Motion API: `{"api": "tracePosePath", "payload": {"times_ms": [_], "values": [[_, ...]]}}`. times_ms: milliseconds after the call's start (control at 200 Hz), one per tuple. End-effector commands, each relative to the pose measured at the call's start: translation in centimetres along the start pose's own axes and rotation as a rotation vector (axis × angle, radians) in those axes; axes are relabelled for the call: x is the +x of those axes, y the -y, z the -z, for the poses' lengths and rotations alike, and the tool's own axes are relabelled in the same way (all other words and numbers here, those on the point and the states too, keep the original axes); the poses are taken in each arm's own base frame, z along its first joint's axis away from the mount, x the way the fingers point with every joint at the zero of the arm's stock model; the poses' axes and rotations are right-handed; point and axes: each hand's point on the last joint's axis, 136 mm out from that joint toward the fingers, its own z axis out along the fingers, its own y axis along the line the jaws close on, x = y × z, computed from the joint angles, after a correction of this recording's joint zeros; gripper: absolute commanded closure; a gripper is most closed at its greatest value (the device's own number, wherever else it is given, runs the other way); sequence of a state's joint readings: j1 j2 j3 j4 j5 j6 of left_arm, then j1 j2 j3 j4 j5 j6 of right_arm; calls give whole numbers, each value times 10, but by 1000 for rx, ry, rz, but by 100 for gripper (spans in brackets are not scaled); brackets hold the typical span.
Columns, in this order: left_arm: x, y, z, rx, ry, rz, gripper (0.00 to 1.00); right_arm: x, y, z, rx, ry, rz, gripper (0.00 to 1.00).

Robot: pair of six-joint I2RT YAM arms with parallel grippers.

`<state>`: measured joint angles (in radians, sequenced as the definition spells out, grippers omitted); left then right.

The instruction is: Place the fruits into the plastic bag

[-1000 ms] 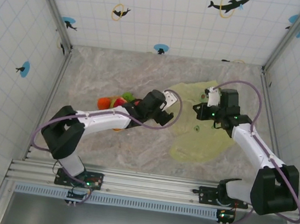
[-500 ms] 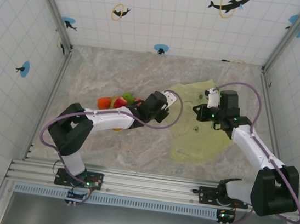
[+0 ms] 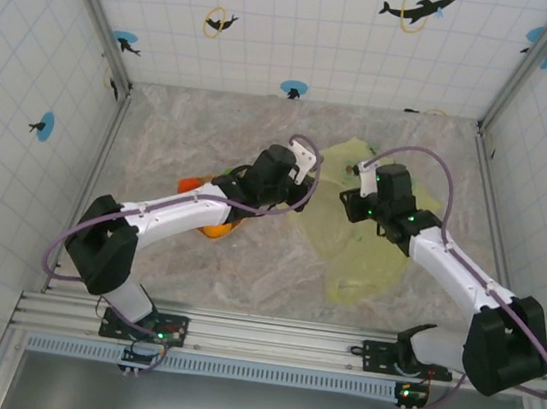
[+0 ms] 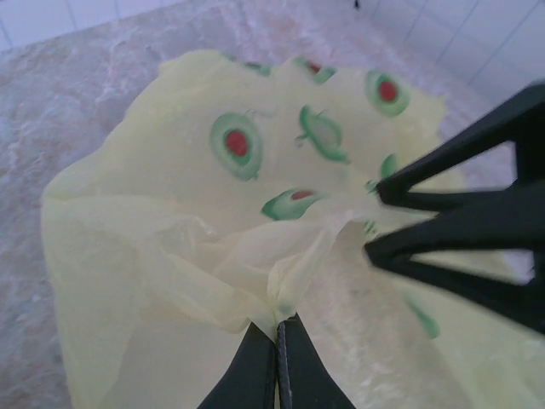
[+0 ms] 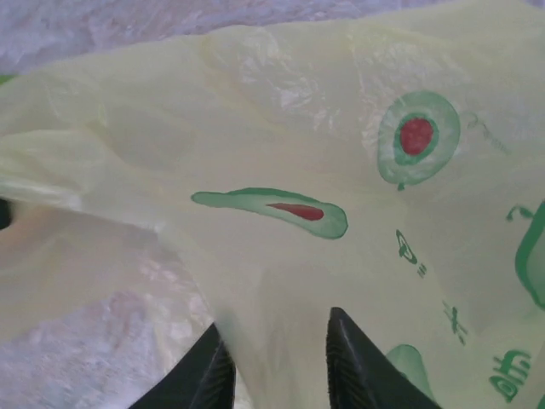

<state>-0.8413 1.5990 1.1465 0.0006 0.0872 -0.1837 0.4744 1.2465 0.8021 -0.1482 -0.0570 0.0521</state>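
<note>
While left gripper [image 4: 277, 322] clenches a fold of the thin yellow-green avocado-print plastic bag [image 3: 359, 261], centre-right overhead, right gripper [image 5: 275, 322] sits parted over its film. Small glossy toy fruits [image 3: 188, 185] lie left of centre. Step, likely: opening the mouth. Next: right pinches opposite layer, spreads.

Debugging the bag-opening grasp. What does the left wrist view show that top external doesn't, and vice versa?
Left wrist adds: the left gripper shut on a puckered fold of the thin translucent yellow-green plastic bag, and the right gripper with its black fingers apart beside that fold.
Top external adds: the bag's whole outline on the marbled table, and the small glossy toy fruits beside the left arm, outside the bag.
Both: the bag, with both grippers at it.
</note>
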Motion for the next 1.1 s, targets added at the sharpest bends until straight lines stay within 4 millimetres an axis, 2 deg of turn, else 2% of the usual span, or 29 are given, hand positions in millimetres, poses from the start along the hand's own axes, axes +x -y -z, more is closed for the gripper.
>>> {"api": "tracePosePath", "payload": {"times_ms": [0,25,45,90,220,280,565,645,691,781,891,981,1096], "values": [[-14,14,11,76,15,76,100,-4,-1,12,74,96,84,49],[-15,14,11,76,17,76,100,-1,-2,14,90,108,97,45],[-15,14,11,77,17,76,100,0,-2,16,106,118,106,36],[-15,13,12,75,18,78,100,6,-1,19,138,133,126,26],[-17,10,14,83,19,139,100,20,10,27,224,166,139,4],[-19,10,15,92,23,158,100,30,17,29,264,169,127,1],[-22,0,16,103,30,230,100,67,41,24,402,218,-16,2],[-22,-3,16,95,33,238,100,68,53,27,489,190,-12,8],[-22,-5,15,87,33,240,100,64,61,32,551,169,10,15],[-19,-10,13,61,27,231,100,38,67,48,628,177,76,39],[-15,-14,10,41,9,215,100,15,76,62,675,131,146,64],[-14,-15,10,32,2,203,100,-1,84,68,676,103,150,91],[-15,-16,11,21,5,186,100,-14,87,70,604,78,114,98]]}}
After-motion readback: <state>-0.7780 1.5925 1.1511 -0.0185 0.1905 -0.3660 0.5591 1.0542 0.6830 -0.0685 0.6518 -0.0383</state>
